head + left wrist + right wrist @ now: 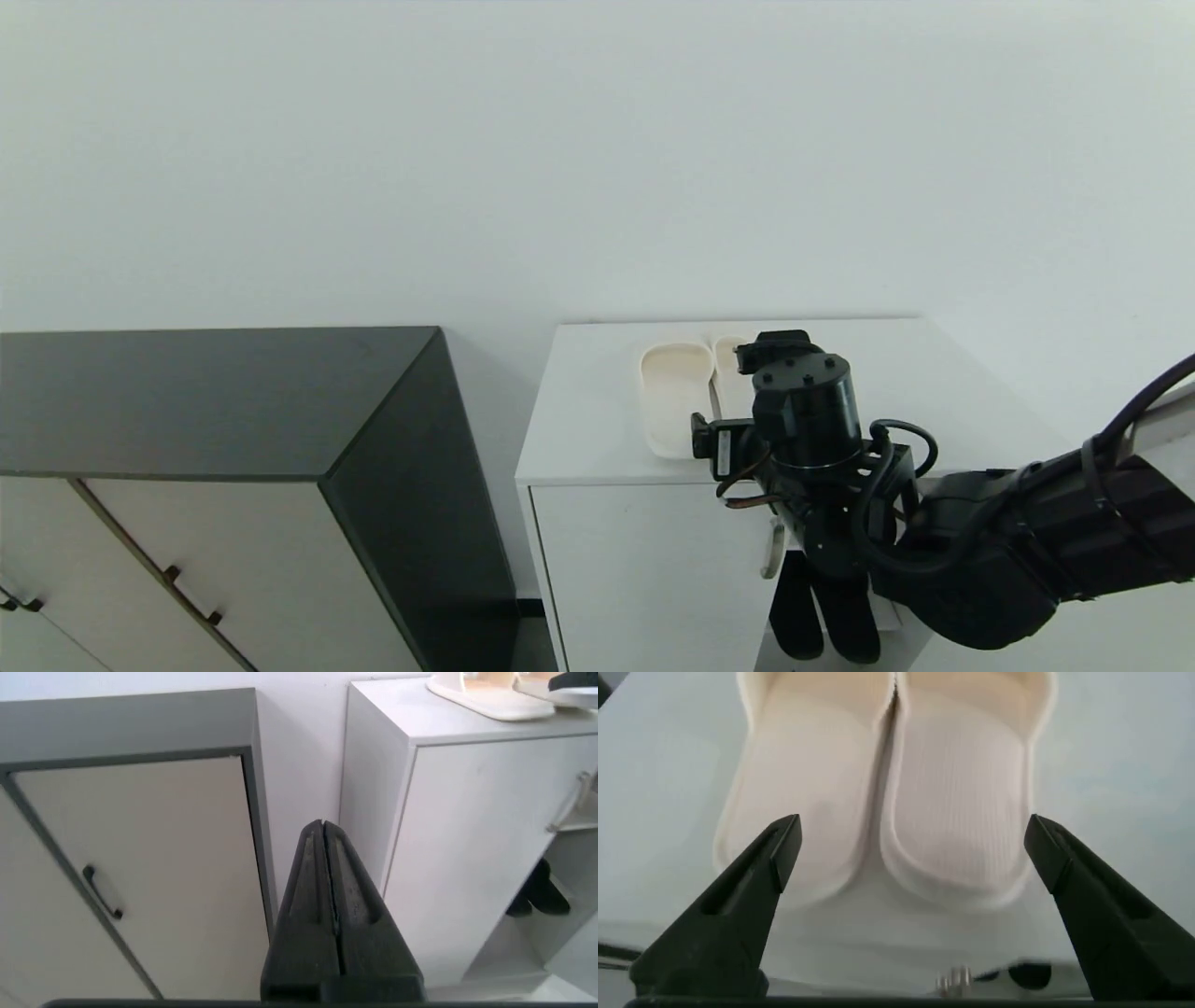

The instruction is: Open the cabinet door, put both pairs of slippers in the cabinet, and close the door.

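Note:
A pair of cream slippers lies side by side on top of the white cabinet. My right gripper is open just in front of the near ends of the cream slippers, one finger outside each side of the pair, without touching them. In the head view the right gripper hangs over the right slipper. A pair of black slippers stands inside the cabinet, to the right of the door handle; the black slippers also appear in its open part. My left gripper is shut on nothing, low between the two cabinets.
A dark grey cabinet with cream doors and dark handles stands to the left of the white one, a narrow gap between them. A plain white wall runs behind both. The right arm crosses the white cabinet's front right corner.

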